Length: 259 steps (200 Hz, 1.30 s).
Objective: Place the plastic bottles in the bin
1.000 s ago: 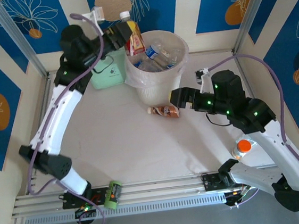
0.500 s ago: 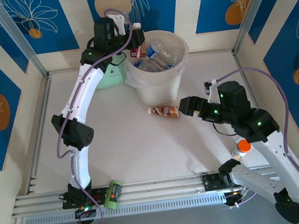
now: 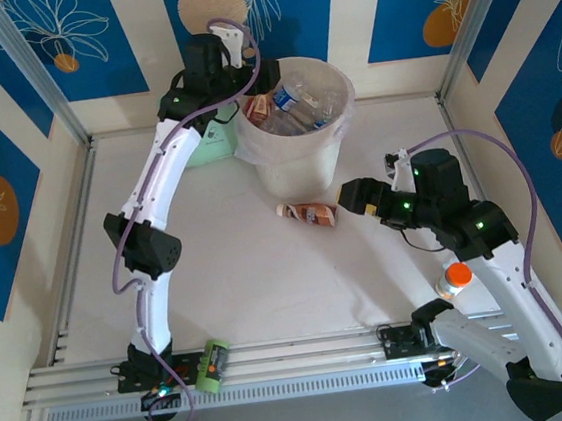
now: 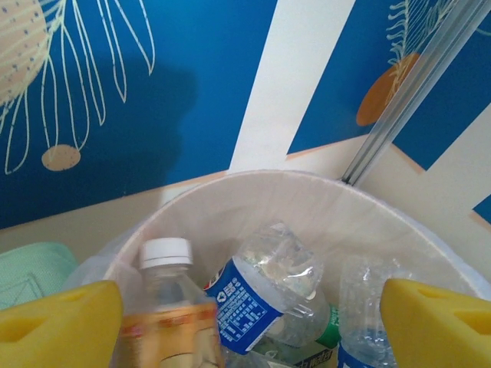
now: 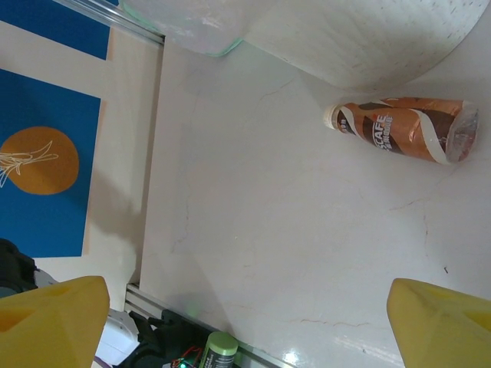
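**While the left claw [image 3: 245,84] gapes over the bin [image 3: 302,168], three bottles lie outside it**

Where the left claw [image 4: 245,330] hangs at the bin's far-left rim [image 4: 307,184], its two yellow foam-like fingertips [image 4: 57,326] stand wide apart and grip nothing. Between them, close to the left tip, a white-capped bottle [image 4: 165,307] with an orange label stands up inside the bin. Just right of it lies a crumpled blue-labelled bottle [image 4: 261,295] of clear plastic, and further right a second clear bottle [image 4: 357,291]. More lie beneath these, too tangled to count. The bin is one round cream bucket lined with a thin, wrinkled, whitish bag. One flat pale-green pouch [image 3: 204,143] lies just left of it.

The right claw [image 3: 348,199] hovers high over the white table [image 3: 226,256], near the bin's near-right side. Its yellow tips [image 5: 46,322] are also spread wide and empty. Just left of it, one brown bottle [image 3: 308,212] with a swirled label lies on its side, close to the bin's foot. One green bottle [image 3: 212,366] rests on the metal rail [image 3: 306,349] at the near edge. One orange-capped bottle [image 3: 456,278] sits beside the right arm.
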### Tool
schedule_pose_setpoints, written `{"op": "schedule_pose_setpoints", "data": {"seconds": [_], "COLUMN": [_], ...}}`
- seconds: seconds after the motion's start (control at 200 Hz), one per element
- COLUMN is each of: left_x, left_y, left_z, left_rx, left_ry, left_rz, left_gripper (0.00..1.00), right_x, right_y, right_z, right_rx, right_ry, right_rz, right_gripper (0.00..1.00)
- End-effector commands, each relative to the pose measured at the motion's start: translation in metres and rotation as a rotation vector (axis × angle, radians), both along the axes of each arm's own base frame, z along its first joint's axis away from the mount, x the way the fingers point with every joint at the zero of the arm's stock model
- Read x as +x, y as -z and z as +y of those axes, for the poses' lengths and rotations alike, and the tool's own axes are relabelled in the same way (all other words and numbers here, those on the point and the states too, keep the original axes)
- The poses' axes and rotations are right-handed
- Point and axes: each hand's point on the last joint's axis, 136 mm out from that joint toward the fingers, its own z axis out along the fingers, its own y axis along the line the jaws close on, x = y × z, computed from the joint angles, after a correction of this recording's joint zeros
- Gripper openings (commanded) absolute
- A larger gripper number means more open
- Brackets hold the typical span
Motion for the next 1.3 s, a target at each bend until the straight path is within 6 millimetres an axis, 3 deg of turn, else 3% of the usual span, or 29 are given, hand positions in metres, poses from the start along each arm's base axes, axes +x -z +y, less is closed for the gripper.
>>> {"op": "schedule_pose_setpoints", "data": {"seconds": [0.0,0.175,0.245,0.415,0.53,0.605,0.75,0.795,0.91,0.995,1.115,1.291], "left_x": [-0.005,-0.014,-0.024,-0.067,-0.107,-0.137,-0.186,-0.198,-0.224,-0.238,-0.248,-0.248], "left_y": [-0.015,-0.031,-0.045,-0.075,-0.074,-0.066,-0.013,0.013,0.077,0.113,0.143,0.153], "left_z": [-0.003,0.001,0.002,0.014,0.040,0.059,0.092,0.100,0.114,0.120,0.118,0.117], "left_rx": [-0.009,-0.073,-0.111,-0.213,-0.278,-0.302,-0.313,-0.325,-0.371,-0.418,-0.469,-0.459], "left_ry": [-0.011,-0.024,-0.016,0.000,-0.029,-0.049,-0.105,-0.125,-0.180,-0.218,-0.220,-0.217], "left_rz": [-0.030,-0.013,-0.009,0.011,0.023,0.038,0.170,0.238,0.401,0.495,0.576,0.592], "left_gripper": [0.84,0.74,0.71,0.67,0.68,0.70,0.71,0.71,0.70,0.69,0.69,0.68], "right_x": [-0.005,-0.004,-0.002,0.015,0.023,0.030,0.045,0.049,0.056,0.064,0.077,0.091], "right_y": [-0.002,0.004,0.016,0.080,0.124,0.141,0.150,0.156,0.179,0.190,0.196,0.198], "right_z": [0.001,-0.001,-0.005,-0.026,-0.038,-0.036,-0.030,-0.032,-0.036,-0.033,-0.021,-0.006], "right_rx": [0.006,0.006,-0.013,-0.032,0.057,0.120,0.131,0.107,0.128,0.169,0.207,0.205], "right_ry": [-0.023,-0.005,0.030,0.210,0.364,0.420,0.476,0.501,0.564,0.580,0.564,0.589], "right_rz": [0.003,0.025,0.059,0.286,0.459,0.501,0.498,0.505,0.584,0.614,0.642,0.635], "right_gripper": [0.93,0.93,0.93,0.93,0.89,0.84,0.84,0.84,0.68,0.64,0.66,0.91]}}
